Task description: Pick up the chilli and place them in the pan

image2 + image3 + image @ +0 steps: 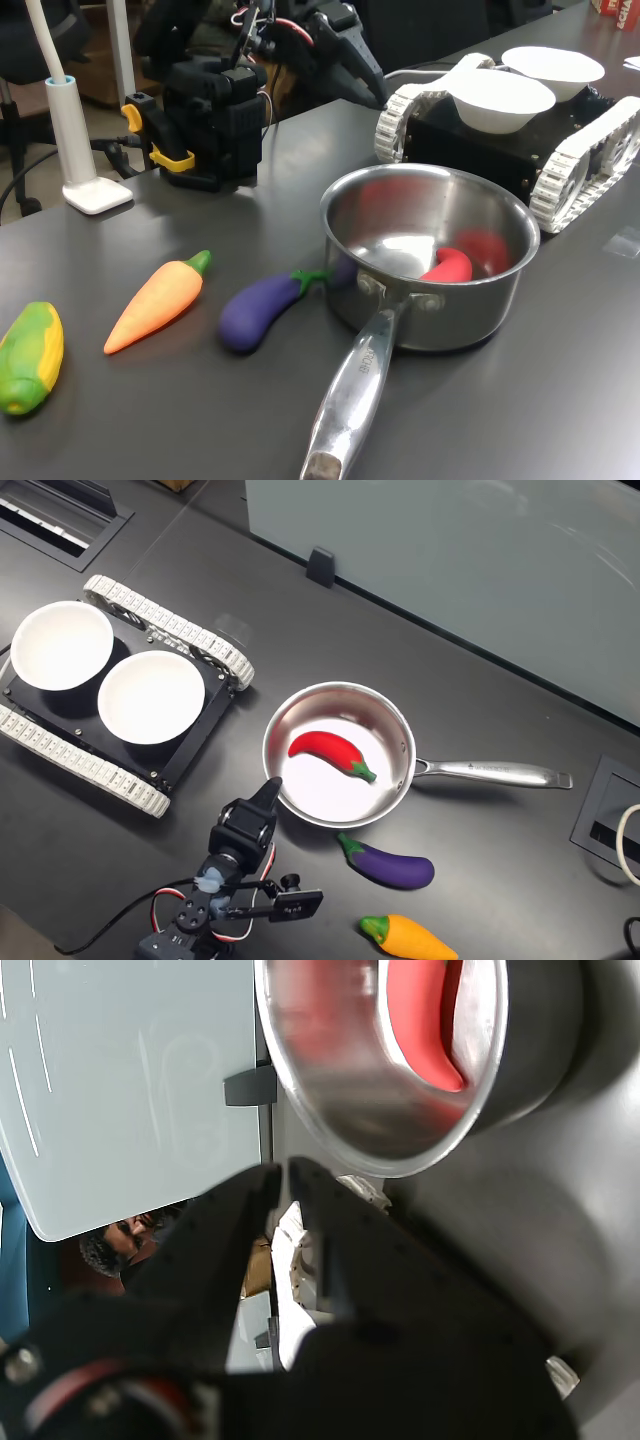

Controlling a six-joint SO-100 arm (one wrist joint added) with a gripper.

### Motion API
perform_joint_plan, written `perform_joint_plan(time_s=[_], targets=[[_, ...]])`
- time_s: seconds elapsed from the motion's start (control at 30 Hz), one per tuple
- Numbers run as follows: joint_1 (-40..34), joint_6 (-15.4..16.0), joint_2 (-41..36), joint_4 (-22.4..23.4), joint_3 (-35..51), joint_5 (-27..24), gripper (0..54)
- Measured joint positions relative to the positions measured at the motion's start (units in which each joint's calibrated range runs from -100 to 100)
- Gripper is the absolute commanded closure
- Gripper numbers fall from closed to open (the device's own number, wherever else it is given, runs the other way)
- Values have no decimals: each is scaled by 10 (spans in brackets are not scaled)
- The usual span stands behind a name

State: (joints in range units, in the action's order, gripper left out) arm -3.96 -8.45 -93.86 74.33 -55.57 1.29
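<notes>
1. There is one chilli [328,750]. It is red with a green stem, and it lies inside the pan in both exterior views.
2. There is one pan [392,732]. It is round and shiny, and it stands on the dark tabletop [500,700]. Its long handle [490,773] points to the second exterior view's right.
3. There is one eggplant [262,308]. It is purple and lies just beside the pan, near where the handle joins.
4. There is one carrot [157,301]. It is orange with a green tip and lies to the first exterior view's left of the eggplant.
5. There is one corn cob [30,356], yellow and green, at the first exterior view's far left.
6. There are two white bowls [62,644] [151,696]. They sit side by side on a black cart with white tracks [160,620].
7. There is one arm. Its base [213,120] is clamped at the tabletop's edge.
8. The end effector [270,790] hangs just outside the pan's rim, pointing toward the pan. In the wrist view its two black fingers [225,1225] sit very close at the tips with only a thin gap. It holds nothing.
</notes>
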Motion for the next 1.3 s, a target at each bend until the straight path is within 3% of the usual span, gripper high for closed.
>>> perform_joint_plan(time_s=[0.33, 0.7, 1.3], targets=[[-20, 1, -11, 90, 1, -3, 534], [-20, 1, -14, 118, -57, 0, 534], [-19, 1, -10, 118, -139, 0, 534]])
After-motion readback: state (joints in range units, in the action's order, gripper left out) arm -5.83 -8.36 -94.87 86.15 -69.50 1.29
